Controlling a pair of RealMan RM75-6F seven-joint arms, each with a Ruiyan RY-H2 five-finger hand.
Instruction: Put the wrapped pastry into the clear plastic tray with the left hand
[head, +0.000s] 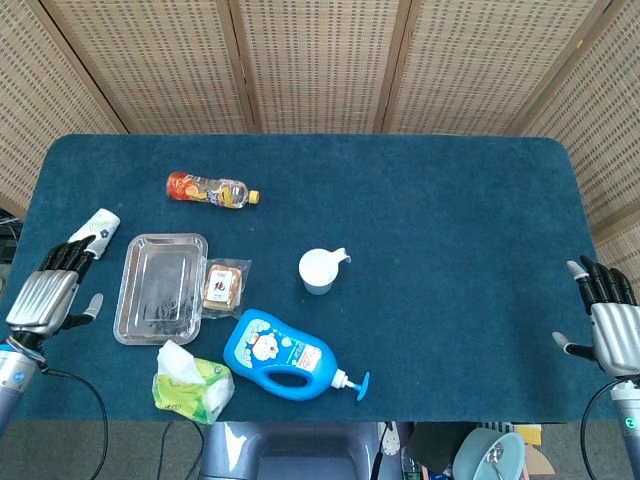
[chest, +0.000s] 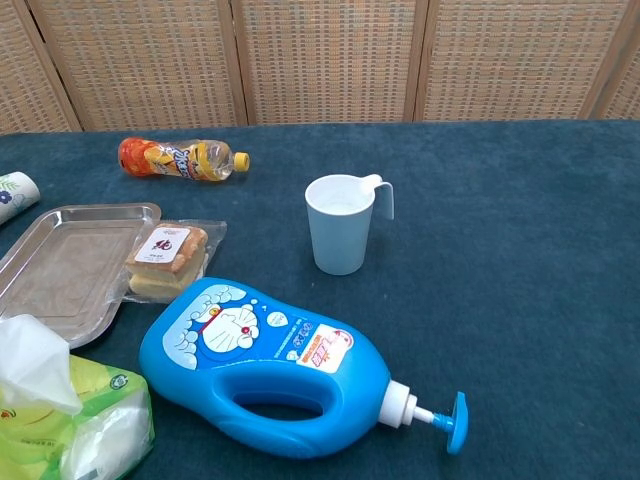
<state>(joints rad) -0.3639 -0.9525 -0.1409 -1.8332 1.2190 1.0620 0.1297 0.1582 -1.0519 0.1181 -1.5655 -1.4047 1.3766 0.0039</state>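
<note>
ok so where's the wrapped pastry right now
In the head view the wrapped pastry lies on the table's left half, against the right edge of the clear plastic tray, just above the blue pump bottle.

Blue table (head: 450, 200) bears tray (head: 135, 300), pastry (head: 223, 286), cup (head: 317, 270), bottles, tissues.

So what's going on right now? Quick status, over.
Left hand open, empty, left of the clear tray. Right hand open at table's right edge. Wrapped pastry lies untouched beside tray's right side. Nothing blocking it.
</note>
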